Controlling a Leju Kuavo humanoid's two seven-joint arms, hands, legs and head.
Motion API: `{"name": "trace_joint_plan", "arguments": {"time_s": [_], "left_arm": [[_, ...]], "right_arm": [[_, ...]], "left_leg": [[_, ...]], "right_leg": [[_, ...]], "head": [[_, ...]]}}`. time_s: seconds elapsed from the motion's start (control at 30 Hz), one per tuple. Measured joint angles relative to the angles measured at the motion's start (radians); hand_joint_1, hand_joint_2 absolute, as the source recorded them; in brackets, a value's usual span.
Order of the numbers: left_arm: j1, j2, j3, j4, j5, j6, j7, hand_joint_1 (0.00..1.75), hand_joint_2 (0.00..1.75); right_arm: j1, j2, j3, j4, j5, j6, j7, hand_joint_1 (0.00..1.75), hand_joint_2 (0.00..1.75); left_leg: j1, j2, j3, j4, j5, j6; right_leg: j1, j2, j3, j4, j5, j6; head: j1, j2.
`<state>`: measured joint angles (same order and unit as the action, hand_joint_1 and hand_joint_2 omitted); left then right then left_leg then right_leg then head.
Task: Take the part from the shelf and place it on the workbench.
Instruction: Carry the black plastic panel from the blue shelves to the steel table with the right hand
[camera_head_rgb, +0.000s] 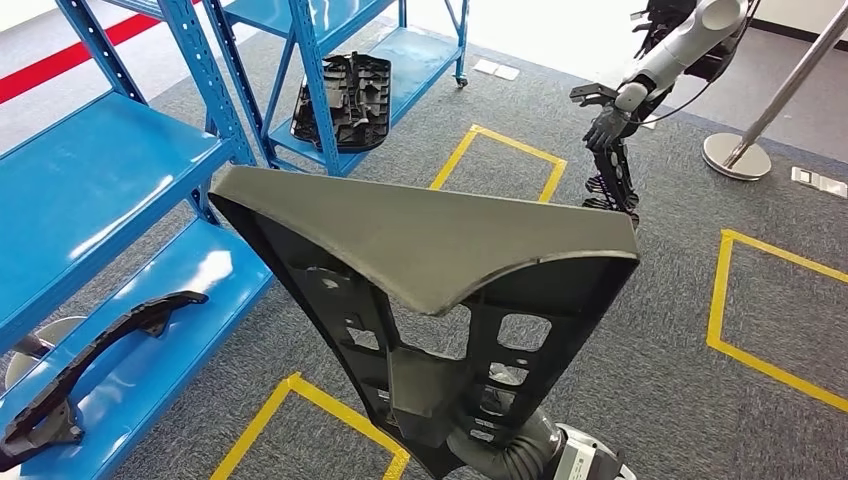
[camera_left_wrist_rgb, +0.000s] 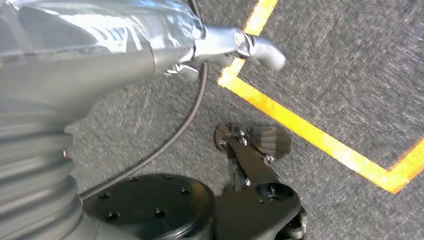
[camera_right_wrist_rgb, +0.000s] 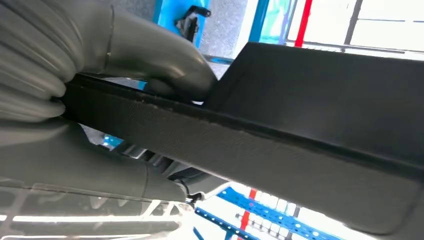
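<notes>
The part (camera_head_rgb: 420, 240) is a large black plastic panel with a grey fabric face, roughly triangular. It is held up in the air in front of me, to the right of the blue shelf (camera_head_rgb: 100, 180). My right hand (camera_right_wrist_rgb: 75, 100) grips its narrow lower end, thumb and fingers clamped over the edge of the part (camera_right_wrist_rgb: 320, 125). In the head view the panel hides that hand; its ribbed wrist (camera_head_rgb: 515, 455) comes in below. The left wrist view looks down at carpet past my left hand's ribbed cover (camera_left_wrist_rgb: 30, 170); how its fingers lie cannot be made out.
A long black part (camera_head_rgb: 100, 350) lies on the lower shelf board at the left. Another black panel (camera_head_rgb: 345, 100) leans on a farther blue shelf. Yellow tape squares (camera_head_rgb: 500, 150) mark the grey carpet. Another robot's arm and hand (camera_head_rgb: 610, 110) and a pole stand (camera_head_rgb: 735, 155) are at the back right.
</notes>
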<state>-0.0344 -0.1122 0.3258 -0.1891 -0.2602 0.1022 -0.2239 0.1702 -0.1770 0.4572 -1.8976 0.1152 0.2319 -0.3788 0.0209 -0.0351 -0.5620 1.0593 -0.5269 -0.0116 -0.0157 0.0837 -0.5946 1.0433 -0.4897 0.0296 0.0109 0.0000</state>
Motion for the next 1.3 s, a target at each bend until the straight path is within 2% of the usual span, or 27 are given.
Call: {"name": "trace_joint_plan", "arguments": {"time_s": [0.07,0.1,0.17,0.2,0.23,0.27,0.3,0.37,0.4,0.47,0.53,0.57,0.63,0.67,0.7,0.73,0.77,0.83,0.87,0.93,1.0,1.07,1.13,1.2,1.23,1.27,1.3], "left_arm": [[0.0,-0.001,0.003,0.0,-0.002,0.002,0.004,0.0,1.75],[0.0,-0.002,0.005,0.0,-0.003,0.002,0.005,0.0,1.75],[0.002,-0.002,0.009,0.0,-0.005,0.002,0.007,0.0,1.75],[0.002,-0.002,0.01,0.0,-0.005,0.002,0.008,0.0,1.75],[0.001,-0.002,0.012,0.0,-0.005,0.002,0.008,0.0,1.75],[0.0,-0.003,0.012,0.0,-0.006,0.002,0.008,0.0,1.75],[-0.001,-0.004,0.012,0.0,-0.006,0.002,0.007,0.0,1.75],[-0.002,-0.006,0.013,0.0,-0.009,0.001,0.007,0.0,1.75],[-0.003,-0.007,0.013,0.0,-0.01,0.001,0.008,0.0,1.75],[-0.003,-0.009,0.013,-0.001,-0.014,0.001,0.009,0.0,1.75],[-0.005,-0.012,0.013,-0.001,-0.016,0.001,0.01,0.0,1.75],[-0.005,-0.012,0.013,-0.002,-0.018,0.001,0.01,0.0,1.75],[-0.003,-0.013,0.014,-0.002,-0.019,0.001,0.012,0.0,1.75],[-0.002,-0.013,0.014,-0.002,-0.019,0.001,0.014,0.0,1.75],[0.0,-0.013,0.015,-0.002,-0.019,0.001,0.016,0.0,1.75],[0.001,-0.013,0.015,-0.002,-0.02,0.001,0.02,0.0,1.75],[0.001,-0.013,0.015,-0.002,-0.021,0.002,0.024,0.0,1.75],[0.0,-0.013,0.015,-0.002,-0.027,0.004,0.042,0.0,1.75],[-0.001,-0.013,0.015,-0.001,-0.031,0.006,0.053,0.0,1.75],[0.0,-0.013,0.015,0.0,-0.038,0.009,0.073,0.0,1.75],[0.0,-0.013,0.015,0.0,-0.042,0.012,0.091,0.0,1.75],[-0.002,-0.013,0.015,0.0,-0.046,0.015,0.106,0.0,1.75],[-0.001,-0.013,0.015,0.0,-0.052,0.019,0.121,0.0,1.75],[0.002,-0.012,0.016,0.0,-0.058,0.025,0.138,0.0,1.75],[0.003,-0.012,0.017,0.0,-0.062,0.029,0.145,0.0,1.75],[0.003,-0.012,0.018,0.0,-0.065,0.031,0.15,0.0,1.75],[0.002,-0.012,0.018,0.0,-0.068,0.032,0.153,0.0,1.75]], "right_arm": [[0.002,0.0,-0.007,0.0,0.0,0.0,0.002,1.75,1.75],[0.003,0.0,-0.009,0.001,-0.001,0.0,0.004,1.75,1.75],[0.004,0.0,-0.013,0.002,-0.002,0.002,0.007,1.75,1.75],[0.005,0.0,-0.015,0.003,-0.002,0.002,0.008,1.75,1.75],[0.006,0.0,-0.016,0.004,-0.003,0.003,0.008,1.75,1.75],[0.008,0.0,-0.019,0.005,-0.003,0.004,0.009,1.75,1.75],[0.009,0.0,-0.021,0.006,-0.003,0.006,0.009,1.75,1.75],[0.01,0.001,-0.023,0.006,-0.004,0.009,0.01,1.75,1.75],[0.01,0.002,-0.023,0.006,-0.004,0.01,0.011,1.75,1.75],[0.013,0.004,-0.024,0.006,-0.005,0.011,0.012,1.75,1.75],[0.016,0.006,-0.026,0.007,-0.006,0.013,0.013,1.75,1.75],[0.016,0.006,-0.026,0.007,-0.006,0.014,0.013,1.75,1.75],[0.016,0.009,-0.027,0.007,-0.007,0.016,0.015,1.75,1.75],[0.016,0.011,-0.027,0.007,-0.008,0.017,0.016,1.75,1.75],[0.017,0.012,-0.027,0.008,-0.008,0.017,0.017,1.75,1.75],[0.017,0.012,-0.027,0.009,-0.008,0.018,0.018,1.75,1.75],[0.017,0.013,-0.027,0.01,-0.008,0.018,0.02,1.75,1.75],[0.017,0.014,-0.027,0.011,-0.008,0.019,0.022,1.75,1.75],[0.016,0.015,-0.027,0.011,-0.009,0.02,0.023,1.75,1.75],[0.013,0.017,-0.026,0.013,-0.009,0.022,0.025,1.75,1.75],[0.011,0.019,-0.026,0.016,-0.009,0.027,0.026,1.75,1.75],[0.01,0.02,-0.027,0.018,-0.009,0.03,0.026,1.75,1.75],[0.008,0.021,-0.027,0.019,-0.009,0.031,0.028,1.75,1.75],[0.011,0.023,-0.027,0.02,-0.008,0.03,0.03,1.75,1.75],[0.014,0.023,-0.027,0.021,-0.007,0.029,0.031,1.75,1.75],[0.016,0.024,-0.027,0.021,-0.005,0.028,0.032,1.75,1.75],[0.018,0.024,-0.027,0.021,-0.004,0.027,0.032,1.75,1.75]], "left_leg": [[0.002,0.019,0.001,-0.002,0.002,0.01],[0.002,0.03,0.001,-0.002,0.001,0.013],[0.0,0.054,0.001,-0.002,-0.001,0.017],[-0.001,0.065,0.001,-0.002,-0.003,0.018],[-0.002,0.075,0.002,-0.002,-0.004,0.018],[-0.002,0.084,0.005,-0.002,-0.006,0.017],[-0.002,0.092,0.008,-0.002,-0.009,0.015],[-0.006,0.104,0.014,-0.003,-0.015,0.007],[-0.009,0.11,0.017,-0.005,-0.016,0.002],[-0.011,0.122,0.024,-0.012,-0.017,-0.007],[-0.009,0.11,0.027,-0.004,-0.03,-0.017],[-0.008,0.092,0.016,0.028,-0.051,-0.02],[-0.007,0.051,-0.038,0.148,-0.111,-0.021],[-0.008,0.042,-0.071,0.215,-0.136,-0.021],[-0.008,0.039,-0.095,0.258,-0.144,-0.021],[-0.008,0.038,-0.103,0.265,-0.132,-0.02],[-0.007,0.035,-0.093,0.231,-0.102,-0.02],[-0.004,0.005,-0.042,0.099,-0.027,-0.019],[-0.001,-0.016,-0.021,0.046,-0.005,-0.018],[-0.002,-0.04,-0.007,0.006,0.002,-0.013],[-0.006,-0.023,-0.006,0.0,0.005,-0.002],[-0.003,-0.001,-0.004,-0.007,0.009,0.011],[-0.003,0.023,-0.003,-0.01,0.01,0.017],[-0.004,0.049,-0.002,-0.01,0.008,0.02],[-0.005,0.062,-0.002,-0.01,0.006,0.02],[-0.005,0.072,-0.001,-0.01,0.005,0.019],[-0.004,0.082,0.002,-0.01,0.003,0.017]], "right_leg": [[0.002,-0.031,-0.029,0.059,-0.035,0.005],[0.003,-0.049,-0.059,0.121,-0.065,0.006],[0.003,-0.063,-0.127,0.252,-0.116,0.007],[0.003,-0.065,-0.145,0.285,-0.119,0.007],[0.003,-0.067,-0.143,0.277,-0.103,0.007],[0.003,-0.073,-0.12,0.227,-0.071,0.006],[0.004,-0.086,-0.084,0.155,-0.033,0.005],[0.011,-0.118,-0.025,0.033,0.008,0.0],[0.015,-0.126,-0.014,0.008,0.011,-0.003],[0.019,-0.117,-0.014,0.001,0.009,-0.011],[0.015,-0.103,-0.009,-0.007,0.011,-0.023],[0.012,-0.095,-0.006,-0.01,0.012,-0.03],[0.011,-0.08,-0.001,-0.012,0.011,-0.04],[0.012,-0.071,0.0,-0.012,0.01,-0.043],[0.012,-0.061,0.002,-0.011,0.009,-0.044],[0.013,-0.05,0.003,-0.01,0.008,-0.044],[0.013,-0.038,0.005,-0.009,0.007,-0.044],[0.011,-0.016,0.009,-0.004,0.002,-0.038],[0.011,-0.006,0.008,0.0,0.0,-0.034],[0.01,0.011,0.003,0.003,0.0,-0.022],[0.005,0.023,-0.002,0.0,0.003,-0.011],[0.006,-0.004,-0.019,0.031,-0.017,-0.003],[0.008,-0.047,-0.072,0.136,-0.07,0.001],[0.006,-0.062,-0.133,0.253,-0.109,0.003],[0.005,-0.065,-0.143,0.27,-0.105,0.004],[0.004,-0.069,-0.135,0.248,-0.084,0.004],[0.004,-0.078,-0.107,0.192,-0.051,0.004]], "head": [[0.002,0.0],[0.003,0.0],[0.003,0.0],[0.003,0.0],[0.003,0.0],[0.003,0.0],[0.003,0.0],[0.003,0.0],[0.003,0.0],[0.003,0.0],[0.002,0.0],[0.002,0.0],[0.002,0.0],[0.002,0.0],[0.002,0.0],[0.002,0.0],[0.002,0.0],[0.002,0.0],[0.002,0.0],[0.003,0.0],[0.004,0.0],[0.006,0.0],[0.008,0.0],[0.008,0.0],[0.008,0.0],[0.008,0.0],[0.008,0.0]]}}
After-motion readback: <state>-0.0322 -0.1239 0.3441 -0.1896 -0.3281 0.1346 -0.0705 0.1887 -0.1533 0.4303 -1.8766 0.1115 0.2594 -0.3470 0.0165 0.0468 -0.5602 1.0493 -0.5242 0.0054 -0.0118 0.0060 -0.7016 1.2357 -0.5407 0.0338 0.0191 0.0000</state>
